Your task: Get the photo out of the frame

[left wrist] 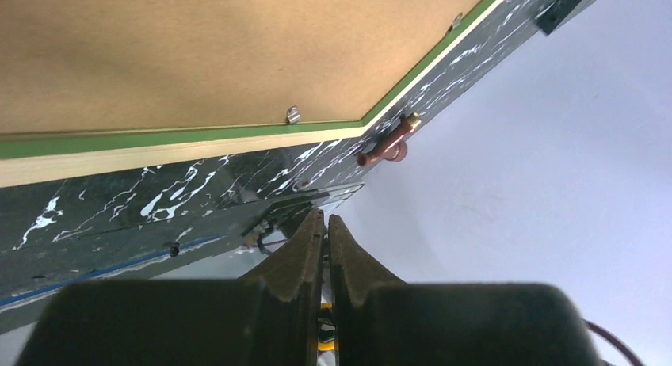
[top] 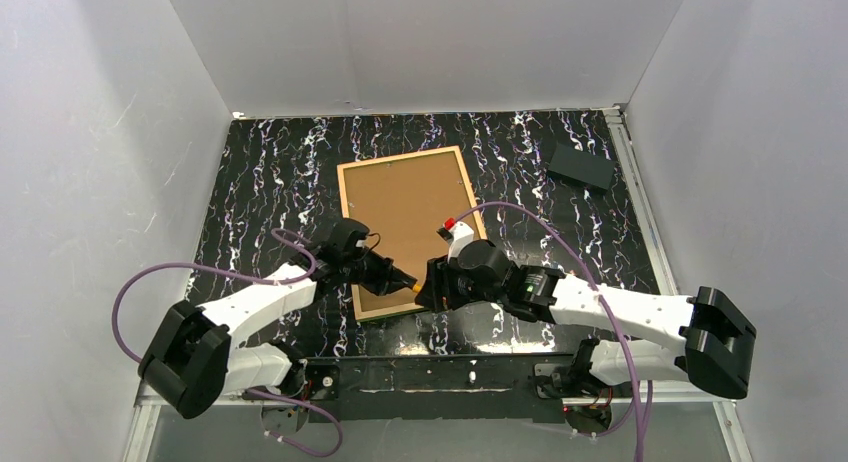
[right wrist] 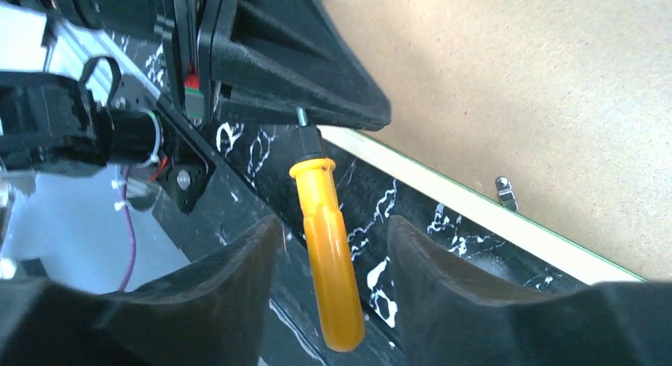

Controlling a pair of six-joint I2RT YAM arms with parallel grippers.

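The frame (top: 343,214) lies face down near the middle of the black, white-veined tabletop (top: 250,182), its long sides running near to far, with a thin green edge (left wrist: 198,135) showing round it. A brown backing board (top: 405,217) fills the whole opening, held by small metal clips (left wrist: 292,113), so the photo is hidden from me. Both arms meet at the frame's near end. The left pincer (top: 406,279) is closed tight, its two fingers (left wrist: 305,247) almost touching, and from the right wrist view it grips the thin metal shaft of a screwdriver (right wrist: 333,287) with a yellow handle. That handle hangs over the bare tabletop just beside the frame's near edge. The right pincer (right wrist: 333,227) stands open, one finger on each side of the handle, with a clear gap on both sides. A flat black box (top: 580,166) sits at the far right, well apart.
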